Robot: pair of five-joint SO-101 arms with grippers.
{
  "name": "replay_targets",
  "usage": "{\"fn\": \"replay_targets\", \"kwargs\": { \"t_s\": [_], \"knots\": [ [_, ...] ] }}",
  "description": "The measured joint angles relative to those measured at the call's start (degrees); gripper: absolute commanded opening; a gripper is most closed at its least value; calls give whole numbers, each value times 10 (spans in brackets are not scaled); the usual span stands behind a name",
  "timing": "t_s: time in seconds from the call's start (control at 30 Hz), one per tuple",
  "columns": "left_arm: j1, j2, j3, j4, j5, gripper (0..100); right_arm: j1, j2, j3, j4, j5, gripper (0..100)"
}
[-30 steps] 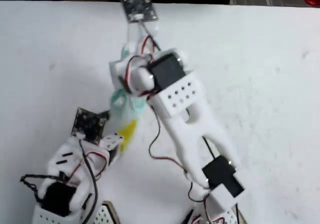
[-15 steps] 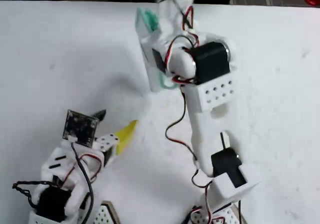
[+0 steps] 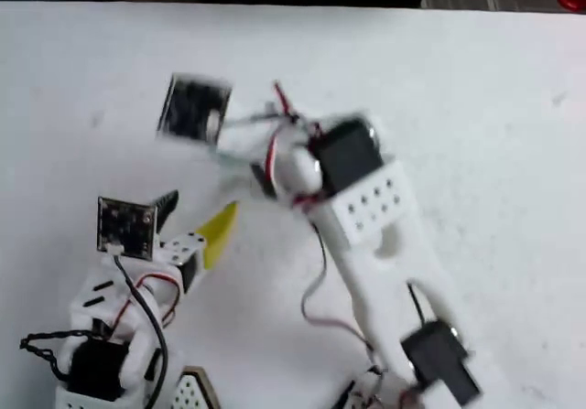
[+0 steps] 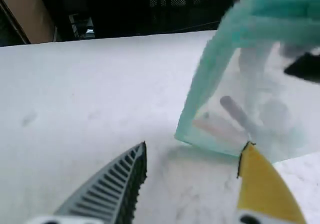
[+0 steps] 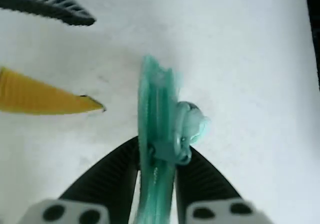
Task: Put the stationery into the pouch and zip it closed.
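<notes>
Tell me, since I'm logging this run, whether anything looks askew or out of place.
The pouch stands on edge, tilted, pinched near its zipper by the right gripper rather than lying flat. Blurred pen-like shapes show inside it. The left gripper is open and empty beside it. Nothing looks spilled or damaged.

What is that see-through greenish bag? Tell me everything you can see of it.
The pouch is a soft, clear plastic bag edged in mint green, with a green zip pull on one edge. Blurred shapes show inside: one grey and stick-like, one pinkish. It is clamped at its zip edge by the right gripper. The left gripper is open nearby, apart from it.
</notes>
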Motion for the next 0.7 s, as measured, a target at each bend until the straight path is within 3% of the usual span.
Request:
{"fn": "replay_targets", "kwargs": {
  "t_s": [0.17,0.3,0.5,0.7],
  "knots": [
    [30,0,0,0,-20,305,-16,-92,100,-22,13,15],
    [30,0,0,0,-25,305,11,-127,127,-25,38,15],
    [-18,0,0,-4,-6,305,77,-167,191,-4,188,15],
    [-70,0,0,-22,56,304,59,-215,280,-3,298,15]
  ]
}}
